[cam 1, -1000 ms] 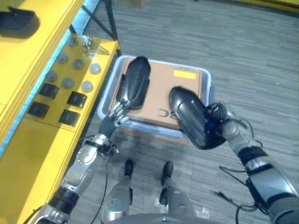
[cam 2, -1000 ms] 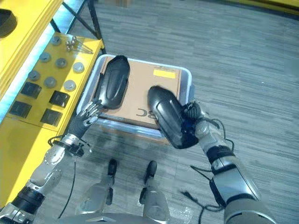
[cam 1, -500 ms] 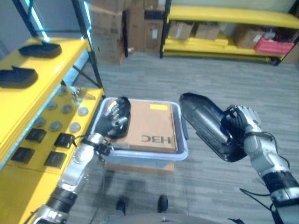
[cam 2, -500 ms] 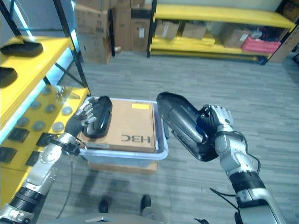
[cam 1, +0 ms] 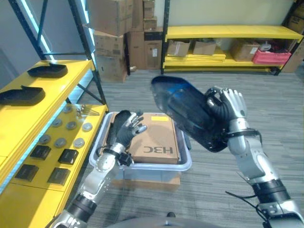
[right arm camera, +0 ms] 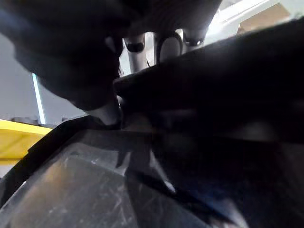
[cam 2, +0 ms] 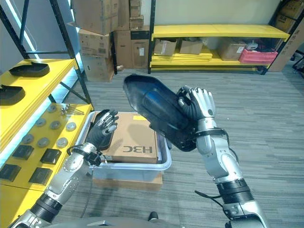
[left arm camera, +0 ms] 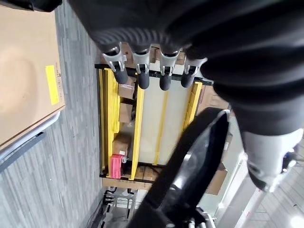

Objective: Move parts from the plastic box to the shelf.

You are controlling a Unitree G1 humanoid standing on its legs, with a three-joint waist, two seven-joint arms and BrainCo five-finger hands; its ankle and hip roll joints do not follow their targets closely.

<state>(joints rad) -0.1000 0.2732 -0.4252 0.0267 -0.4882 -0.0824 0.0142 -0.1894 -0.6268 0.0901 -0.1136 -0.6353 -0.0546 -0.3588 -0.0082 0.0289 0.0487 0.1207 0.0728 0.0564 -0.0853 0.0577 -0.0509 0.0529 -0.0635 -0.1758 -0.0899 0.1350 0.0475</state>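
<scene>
While the black part [cam 2: 159, 111] has risen from beside the box [cam 2: 164, 161] to chest height, gripped in the right hand [cam 2: 197, 104], the left hand [cam 2: 102, 128] hovers spread above the second part [cam 1: 118, 124]. Bringing the raised part to the left hand comes next.

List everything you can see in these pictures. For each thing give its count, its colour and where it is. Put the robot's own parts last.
Black part: one, glossy black, held up over the box.
Second black part: one, black, behind the left hand, at the box's left end.
Plastic box: one, pale blue-grey, on the floor.
Cardboard carton: one, brown, inside the box.
Shelf: one, yellow, at the left.
Black parts on top shelf: two.
Round grey pieces: several, lower tier.
Black square pieces: four, lower tier.
Left hand: open, by the box.
Right hand: curled round the raised part.
</scene>
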